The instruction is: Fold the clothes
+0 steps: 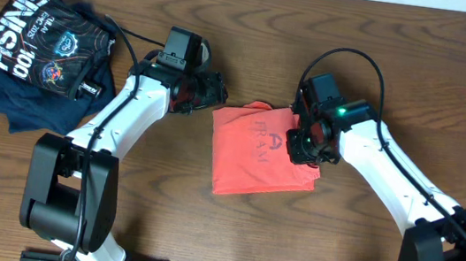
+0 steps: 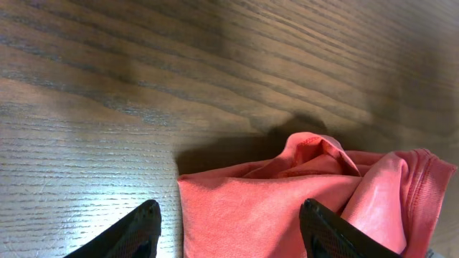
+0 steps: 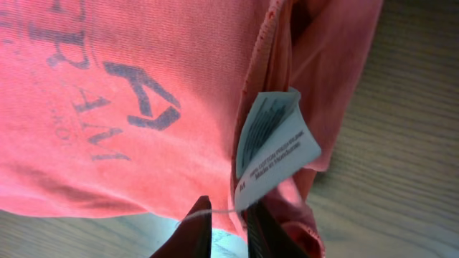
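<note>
Honestly, the red-orange cotton T-shirt (image 1: 257, 156) looks nearly folded, a compact rectangle with the dark shirt pile (image 1: 39, 44) well off its left, left end effector (image 1: 209, 92) spread open at its upper-left corner, right end effector (image 3: 228, 233) near-closed by its white tag (image 3: 276, 140), grip unclear, so probably one last tuck.

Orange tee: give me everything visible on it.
Red-orange T-shirt, cotton-looking knit, folded into a rough rectangle on the wooden table. Dark lettering faces up; a white tag sticks out by a stitched seam at its right edge. Its upper-left corner is bunched, the open left pincer poised at it; the right pincer sits at the tag edge, grip unclear.
</note>
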